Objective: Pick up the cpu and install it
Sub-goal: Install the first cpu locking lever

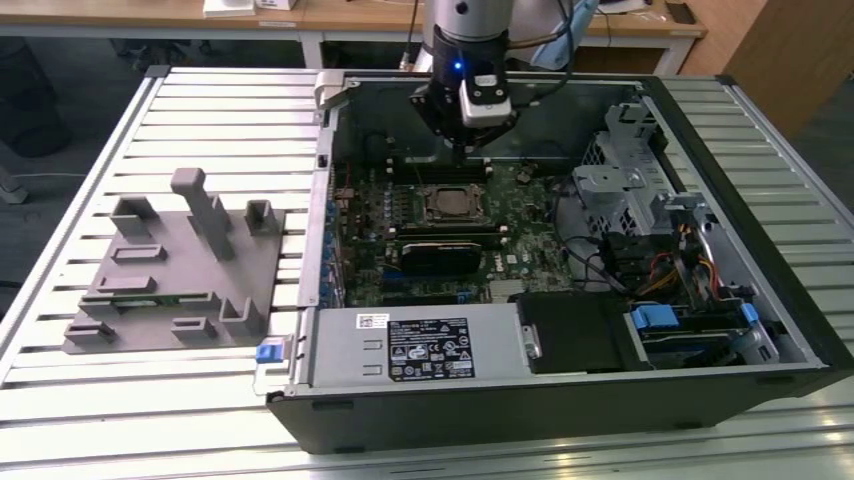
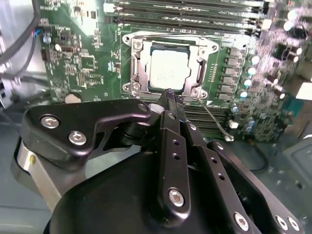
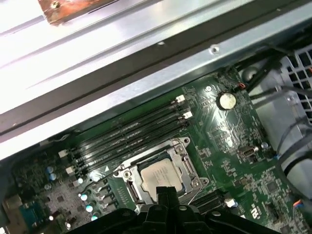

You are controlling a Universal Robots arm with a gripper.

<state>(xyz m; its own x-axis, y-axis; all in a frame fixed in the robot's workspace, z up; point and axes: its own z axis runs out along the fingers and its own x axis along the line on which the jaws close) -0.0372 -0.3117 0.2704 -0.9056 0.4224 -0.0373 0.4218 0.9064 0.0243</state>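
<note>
The cpu (image 2: 168, 72), a pale silver square chip, lies flat inside the black socket frame (image 2: 137, 68) on the green motherboard. It is also in the first wrist view as the cpu (image 3: 158, 176) and in the exterior view as the cpu (image 1: 451, 203). My gripper (image 2: 168, 93) hangs just above the socket's edge, apart from the chip. Its two black fingers are pressed together with nothing between them. The exterior view has the gripper (image 1: 462, 157) over the board, a little behind the socket.
The open computer case (image 1: 747, 150) walls the board in. Memory slots (image 2: 185, 14) run beside the socket, and a thin metal lever (image 2: 214, 122) sticks out from its corner. A drive cage with cables (image 1: 641, 200) stands at the exterior view's right. The grey plastic fixture (image 1: 174, 265) lies at its left.
</note>
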